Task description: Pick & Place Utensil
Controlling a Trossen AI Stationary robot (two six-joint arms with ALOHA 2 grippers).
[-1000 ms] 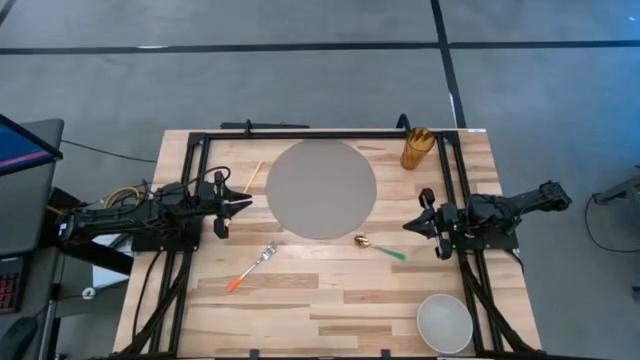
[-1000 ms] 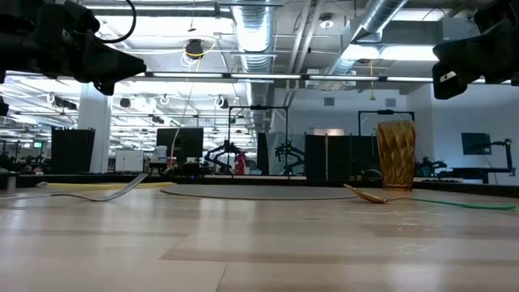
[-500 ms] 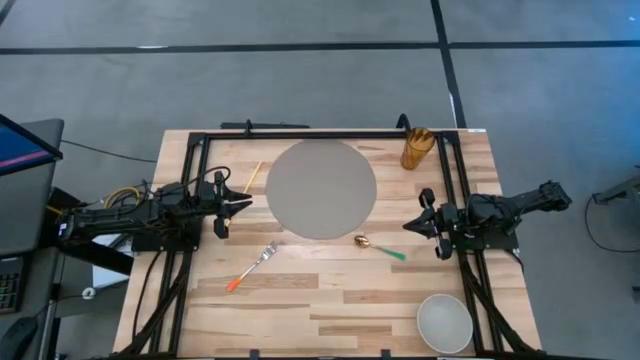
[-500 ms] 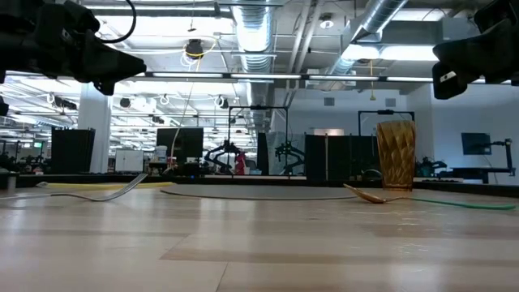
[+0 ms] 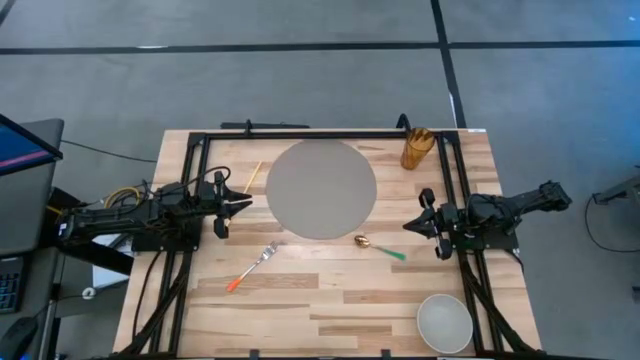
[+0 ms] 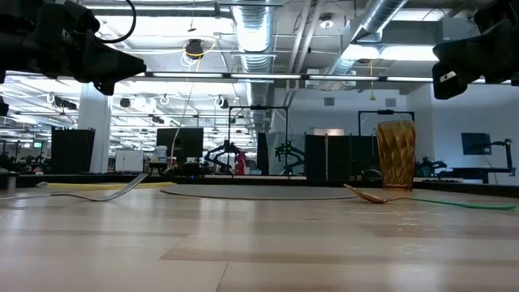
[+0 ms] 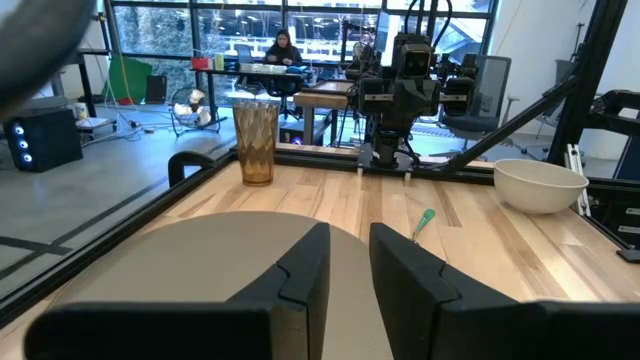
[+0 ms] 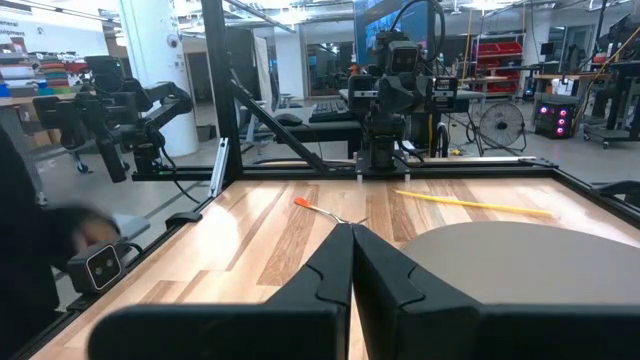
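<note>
Jaws of the left gripper (image 5: 243, 204) stood slightly apart with nothing between them, hovering above the light wooden tabletop (image 5: 330, 300) at its left side, just beside the left rim of the round grey mat (image 5: 321, 188). A thin yellow stick (image 5: 252, 177) lay on the wood close to that gripper, toward the far edge. Nearer the front, left of centre, rested the silver fork with an orange handle (image 5: 252, 268), lying at a slant. The grey mat filled the middle of the far half. Just off its front right rim lay the gold-bowled spoon with a green handle (image 5: 379, 247), its bowl nearest the mat. In the far right corner stood the amber ribbed glass cup (image 5: 416, 148), upright. The right gripper (image 5: 410, 226) hung above the right side, near the spoon, its jaws pressed together and holding nothing. A white round bowl (image 5: 444, 322) sat in the front right corner.
</note>
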